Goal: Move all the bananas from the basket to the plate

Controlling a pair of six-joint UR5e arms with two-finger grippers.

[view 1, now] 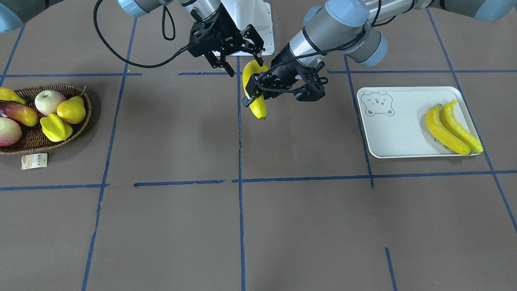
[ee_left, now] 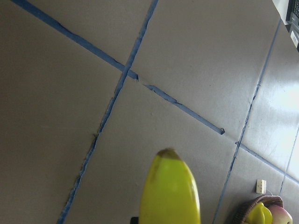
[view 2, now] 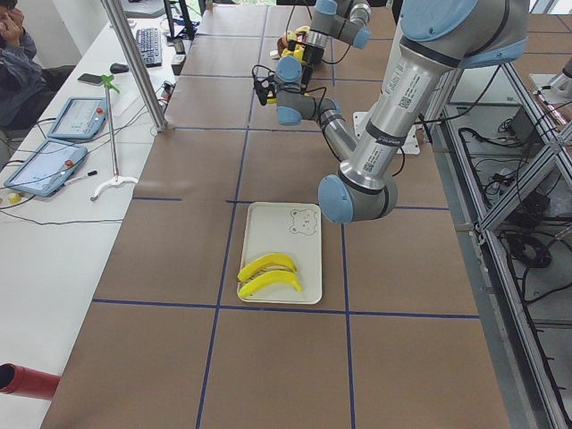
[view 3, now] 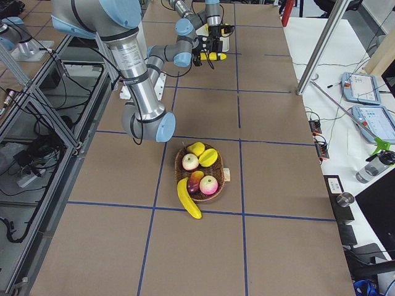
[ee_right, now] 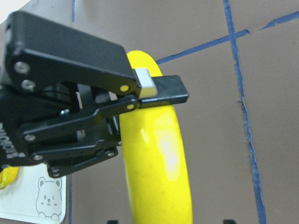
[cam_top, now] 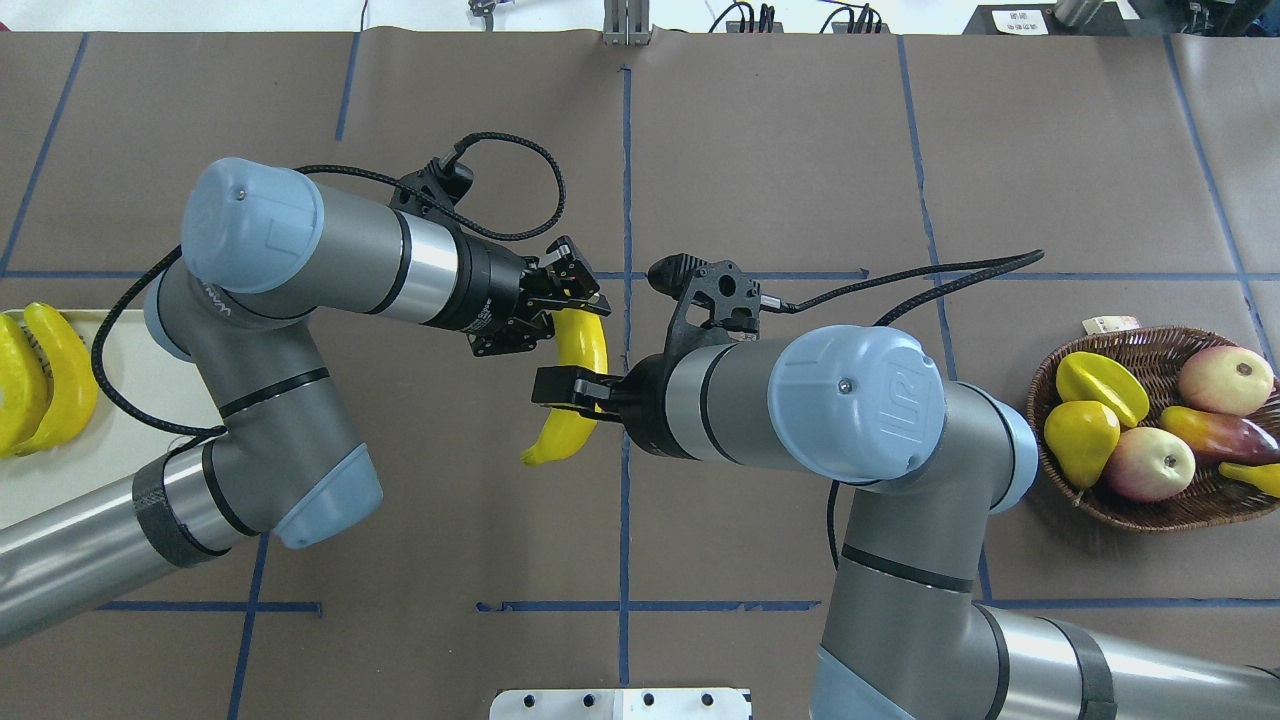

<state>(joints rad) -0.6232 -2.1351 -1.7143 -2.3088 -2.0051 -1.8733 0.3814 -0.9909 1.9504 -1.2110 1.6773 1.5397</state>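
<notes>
One banana (view 1: pixel 258 107) hangs in the air over the table's middle, between both grippers. My left gripper (view 1: pixel 252 95) is shut on its middle; it also shows in the overhead view (cam_top: pixel 575 305). My right gripper (view 1: pixel 244 60) is open, its fingers spread either side of the banana's end nearer the robot. In the right wrist view the banana (ee_right: pixel 159 158) runs up into the shut left gripper. Two bananas (view 1: pixel 444 131) lie side by side on the plate (view 1: pixel 396 137). One more banana (view 1: pixel 8 95) lies at the basket's (view 1: pixel 48 87) edge, partly out of view.
The basket also holds a pear (view 1: pixel 72 111), a starfruit (view 1: pixel 54 127), a mango (view 1: pixel 20 114) and two apples (view 1: pixel 49 101). Its paper tag (view 1: pixel 34 161) lies on the table beside it. The robot's white base plate (view 1: pixel 250 24) is behind the grippers.
</notes>
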